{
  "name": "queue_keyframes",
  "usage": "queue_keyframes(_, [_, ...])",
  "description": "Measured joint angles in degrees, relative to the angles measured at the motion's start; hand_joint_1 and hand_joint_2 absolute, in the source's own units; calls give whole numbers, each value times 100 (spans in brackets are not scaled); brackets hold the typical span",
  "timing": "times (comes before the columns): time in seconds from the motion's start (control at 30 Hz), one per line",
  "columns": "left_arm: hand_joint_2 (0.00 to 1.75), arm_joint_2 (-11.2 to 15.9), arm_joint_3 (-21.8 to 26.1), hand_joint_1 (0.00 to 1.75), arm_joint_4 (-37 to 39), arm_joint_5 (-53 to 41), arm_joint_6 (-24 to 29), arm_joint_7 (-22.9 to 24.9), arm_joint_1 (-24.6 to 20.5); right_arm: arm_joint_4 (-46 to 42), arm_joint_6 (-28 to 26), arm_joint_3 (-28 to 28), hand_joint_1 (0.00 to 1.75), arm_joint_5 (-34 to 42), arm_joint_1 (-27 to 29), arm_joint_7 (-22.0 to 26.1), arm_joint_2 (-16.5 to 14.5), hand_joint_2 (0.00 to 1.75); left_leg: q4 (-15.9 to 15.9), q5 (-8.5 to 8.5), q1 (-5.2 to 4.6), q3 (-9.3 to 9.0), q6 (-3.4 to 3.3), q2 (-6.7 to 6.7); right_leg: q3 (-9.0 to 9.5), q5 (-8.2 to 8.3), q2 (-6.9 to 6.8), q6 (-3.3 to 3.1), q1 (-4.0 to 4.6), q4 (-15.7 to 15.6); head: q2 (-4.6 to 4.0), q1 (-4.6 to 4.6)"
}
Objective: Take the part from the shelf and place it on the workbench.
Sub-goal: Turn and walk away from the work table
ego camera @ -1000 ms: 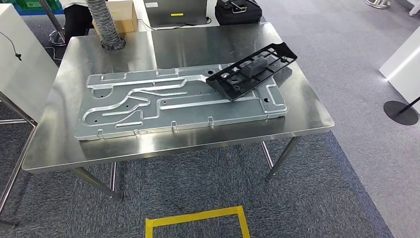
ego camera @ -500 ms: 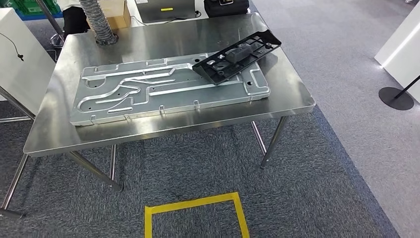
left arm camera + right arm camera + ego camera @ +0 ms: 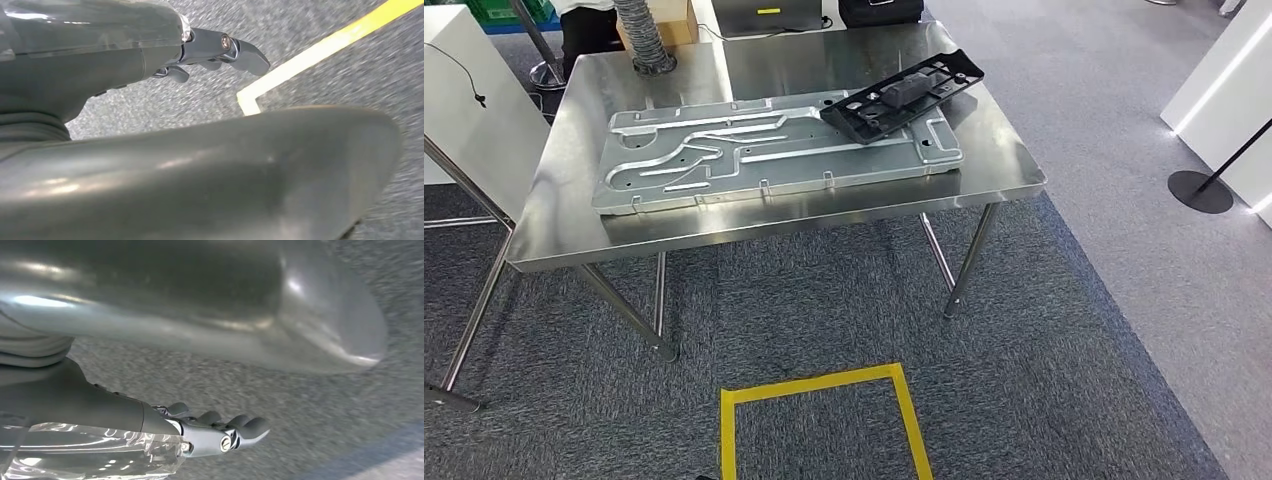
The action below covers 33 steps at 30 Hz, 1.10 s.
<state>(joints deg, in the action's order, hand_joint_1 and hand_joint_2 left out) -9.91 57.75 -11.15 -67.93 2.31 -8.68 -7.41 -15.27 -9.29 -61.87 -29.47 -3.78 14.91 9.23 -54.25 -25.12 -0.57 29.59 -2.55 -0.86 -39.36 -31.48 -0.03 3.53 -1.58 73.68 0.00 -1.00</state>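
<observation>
The black plastic part (image 3: 902, 96) lies on the steel workbench (image 3: 724, 230), its near end resting over the right end of a large stamped metal plate (image 3: 764, 150). It sits tilted, running toward the table's far right corner. My left hand (image 3: 210, 50) hangs over the grey carpet with its fingers stretched out and nothing in them. My right hand (image 3: 210, 432) also hangs above the carpet, fingers extended and empty. Both hands are far from the part.
A yellow tape square (image 3: 824, 420) marks the carpet in front of the table. A ribbed hose (image 3: 646, 40) and a cardboard box (image 3: 686, 22) stand at the table's far edge. A stanchion base (image 3: 1199, 190) and white panels stand to the right.
The whole picture has shifted: the table now appears farther away and more floor shows, so the camera has moved back. The part stays put on the plate.
</observation>
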Motion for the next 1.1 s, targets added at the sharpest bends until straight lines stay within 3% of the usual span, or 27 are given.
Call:
queue_keyframes(0.03, [0, 2, -10, 0, 0, -3, 0, -8, 0, 15, 26, -9, 0, 15, -9, 2, -20, 0, -60, 56, 9, 130, 22, -2, 151, 176, -1, 20, -22, -42, 0, -1])
queue_keyframes(0.07, [0, 4, -20, 0, 0, -4, 2, -16, -4, 26, 57, -24, 0, 38, -23, 0, -38, 0, -133, 103, 19, 259, 51, -4, 409, 328, -1, 40, -46, -290, 0, -1])
queue_keyframes(0.1, [0, 11, -27, 0, -2, -4, 5, -22, -10, 38, 84, -39, 0, 62, -48, -11, -59, 0, -212, 140, 22, 376, 84, -2, 747, 336, -1, 56, -59, -709, 0, -1])
queue_keyframes(0.17, [0, 25, -47, 0, -5, -8, 15, -31, -30, 63, 126, -75, 0, 105, -105, -45, -109, 0, -343, 204, 22, 527, 164, -5, 1282, 128, 5, 3, -44, -1498, 0, -2])
queue_keyframes(0.2, [0, 32, -57, 0, -7, -12, 19, -34, -42, 80, 136, -89, 0, 117, -124, -76, -139, 0, -371, 244, 20, 562, 203, -7, 1392, 24, 6, -50, -20, -1703, 0, -2])
queue_keyframes(0.27, [0, 41, -70, 0, -7, -19, 25, -38, -48, 115, 131, -114, 0, 122, -124, -158, -208, 0, -378, 308, 39, 599, 280, -9, 1331, 70, -12, -180, -2, -1747, 0, -2])
queue_keyframes(0.3, [0, 48, -72, 0, -7, -19, 26, -37, -42, 132, 118, -123, 0, 118, -123, -208, -246, 0, -431, 215, 53, 644, 314, 0, 1270, 134, -26, -242, 2, -1746, 0, -2])
queue_keyframes(0.37, [0, 57, -73, 0, -7, -18, 28, -30, -20, 160, 84, -137, 0, 90, -126, -309, -332, 0, -817, -302, 77, 788, 369, 19, 1104, 288, -49, -340, 10, -1751, 0, -2])
queue_keyframes(0.43, [0, 61, -73, 0, -7, -16, 30, -26, -12, 186, 54, -139, 0, 49, -125, -412, -429, 0, -1535, -883, 81, 943, 392, 27, 904, 441, -51, -379, 37, -1742, 0, -2])
queue_keyframes(0.47, [0, 61, -73, 0, -7, -14, 32, -26, -12, 203, 44, -139, 0, 31, -123, -458, -480, 0, -1854, -988, 81, 967, 395, 29, 796, 518, -51, -381, 50, -1734, 0, -2])
queue_keyframes(0.5, [0, 61, -74, 0, -7, -13, 33, -25, -12, 218, 39, -139, 0, 18, -122, -494, -523, 0, -2022, -937, 81, 913, 390, 30, 687, 592, -52, -378, 60, -1722, 0, -2])
queue_keyframes(0.53, [0, 60, -74, 0, -7, -11, 34, -22, -13, 232, 38, -139, 0, 3, -122, -532, -567, 0, -1994, -783, 80, 767, 379, 31, 583, 661, -51, -369, 67, -1707, 0, -3])
queue_keyframes(0.6, [0, 61, -76, 0, -7, -14, 36, -14, -23, 254, 38, -139, 0, -45, -126, -604, -649, 0, -1379, -501, 77, 196, 331, 37, 414, 783, -49, -342, 76, -1671, 0, -3])
queue_keyframes(0.67, [0, 64, -82, 0, -7, -20, 36, -8, -52, 269, 44, -138, 0, -98, -130, -655, -731, 0, -472, -574, 58, -426, 265, 46, 327, 896, -47, -292, 94, -1649, 0, -2])
queue_keyframes(0.7, [0, 66, -86, 0, -7, -27, 36, -7, -66, 278, 49, -138, 0, -122, -131, -673, -772, 0, -184, -649, 43, -595, 229, 49, 310, 957, -49, -259, 98, -1654, 0, -2])
queue_keyframes(0.73, [0, 67, -91, 0, -7, -33, 36, -5, -73, 285, 52, -137, 0, -140, -129, -686, -805, 0, -35, -674, 31, -648, 194, 49, 300, 1022, -52, -222, 102, -1669, 0, -2])
queue_keyframes(0.8, [0, 67, -98, 0, -5, -48, 36, 7, -73, 302, 57, -137, 0, -162, -119, -703, -863, 0, -13, -568, 40, -558, 107, 32, 260, 1028, -45, -156, 83, -1665, 0, -2])
queue_keyframes(0.83, [0, 67, -102, 0, -5, -53, 36, 15, -76, 310, 57, -137, 0, -164, -111, -705, -888, 0, -6, -491, 46, -490, 59, 21, 206, 862, -36, -132, 73, -1550, 0, -2])
queue_keyframes(0.87, [0, 66, -105, 0, -4, -58, 36, 24, -82, 318, 57, -137, 0, -167, -104, -708, -909, 0, -1, -412, 51, -408, 20, 10, 129, 591, -27, -114, 64, -1326, 0, -2])
queue_keyframes(0.93, [0, 65, -110, 0, -4, -66, 31, 44, -92, 329, 61, -137, 0, -170, -101, -713, -944, 0, -23, -266, 32, -215, -22, 0, -57, -16, -20, -85, 58, -586, 0, -2])
queue_keyframes(0.97, [0, 64, -111, 0, -4, -69, 27, 58, -92, 332, 68, -137, 0, -176, -103, -722, -962, 0, -46, -198, 25, -110, -23, -3, -108, -157, -19, -71, 58, -232, 0, -2])
queue_keyframes(1.0, [0, 64, -111, 0, -4, -71, 24, 74, -92, 334, 79, -136, 0, -185, -104, -735, -980, 0, -78, -135, 21, -1, -17, -7, -93, -157, -19, -62, 58, -6, 0, -2])
queue_keyframes(1.03, [0, 64, -112, 0, -4, -72, 21, 88, -92, 336, 94, -134, 0, -199, -104, -751, -1003, 0, -120, -77, 19, 113, -7, -9, 22, -38, -20, -61, 57, 18, 0, -2])
queue_keyframes(1.1, [0, 63, -112, 0, -4, -70, 20, 103, -93, 341, 130, -127, 0, -234, -114, -790, -1043, 0, -219, 16, 19, 316, 25, -9, 553, 236, -20, -91, 58, -554, 0, -3])
